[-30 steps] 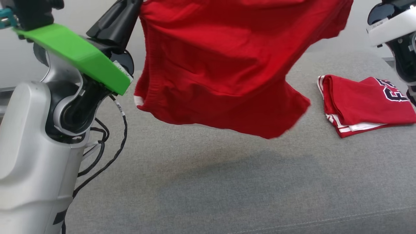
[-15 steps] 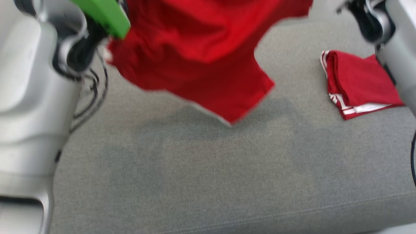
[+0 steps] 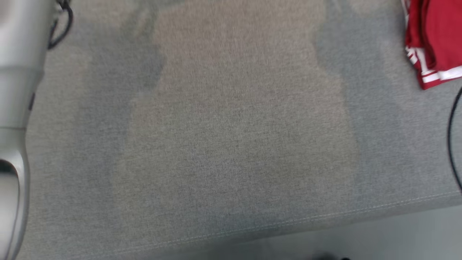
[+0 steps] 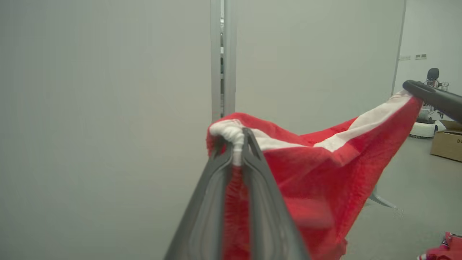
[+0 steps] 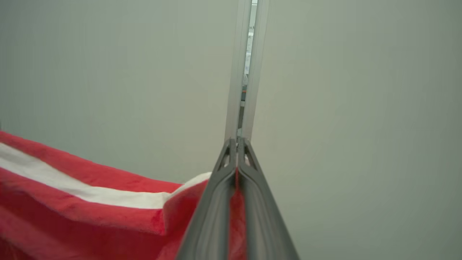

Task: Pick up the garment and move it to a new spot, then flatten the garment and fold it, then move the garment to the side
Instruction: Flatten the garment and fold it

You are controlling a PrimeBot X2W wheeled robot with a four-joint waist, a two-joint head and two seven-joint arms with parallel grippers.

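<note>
The wrist views show left gripper [image 4: 238, 139] and right gripper [image 5: 237, 141] pinching a red garment [image 4: 317, 169], its white-striped edge sagging between them. The head view shows a folded jersey [image 3: 438, 39] at two o'clock.

Two red garments: a hanging garment [image 4: 325, 173], a folded garment [image 3: 440, 39] far right. One grey cushion [image 3: 231, 144]. Two grippers (both pinching cloth): left gripper [image 4: 234, 139], right gripper [image 5: 237, 142]. One cardboard box [image 4: 447, 144].

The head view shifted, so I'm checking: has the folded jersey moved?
No. The camera tipped down; the folded jersey lies where it did on the cushion, behind its front seam.
</note>
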